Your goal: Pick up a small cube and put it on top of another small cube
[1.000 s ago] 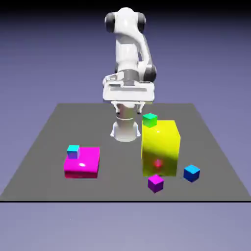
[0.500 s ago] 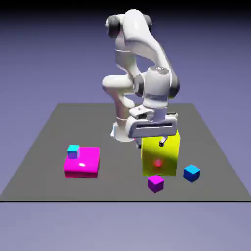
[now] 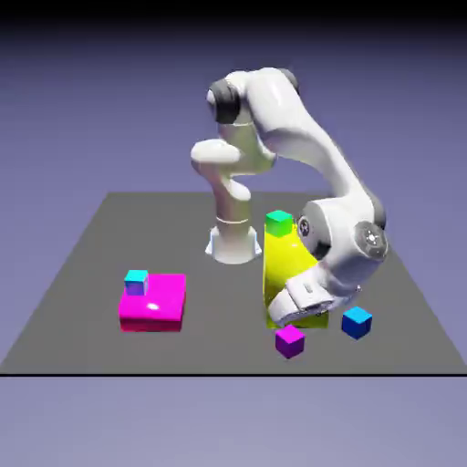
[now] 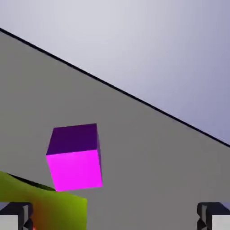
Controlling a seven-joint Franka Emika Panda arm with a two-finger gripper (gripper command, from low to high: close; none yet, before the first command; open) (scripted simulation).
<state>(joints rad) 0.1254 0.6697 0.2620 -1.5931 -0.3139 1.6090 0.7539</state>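
Nearest the table's (image 3: 82, 274) front edge, the purple cube (image 3: 290, 340) is seen resting flat on the grey surface, just in front of the tall yellow block (image 3: 285, 264) and apart from it. A blue cube (image 3: 357, 321) lies a little farther back, to the exterior view's right of the purple cube, beside the yellow block's near right corner.

Just above and behind the purple cube, the gripper (image 3: 290, 315) is held low, tilted down toward the table, with the white hand covering the lower front of the yellow block. Nothing is gripped. In the hand view the two grey fingertips (image 4: 15, 215) are set far apart at the bottom corners, so the claw is spread wide. Between them and higher in that view, the purple cube (image 4: 75, 157) is shown clear of both tips, with a corner of the yellow block (image 4: 54, 207) at the lower left and the table's edge (image 4: 134, 96) running slantwise beyond.

At the exterior view's left, well apart from the gripper, a flat magenta block (image 3: 153, 302) lies on the table, and a cyan cube (image 3: 136, 282) sits on its far left corner.

Farther back, a green cube (image 3: 278, 223) is perched on the far top of the yellow block. Behind it, the arm's base (image 3: 233, 239) stands at the far side of the table, and the white arm (image 3: 301, 146) arches up and over toward the near right.
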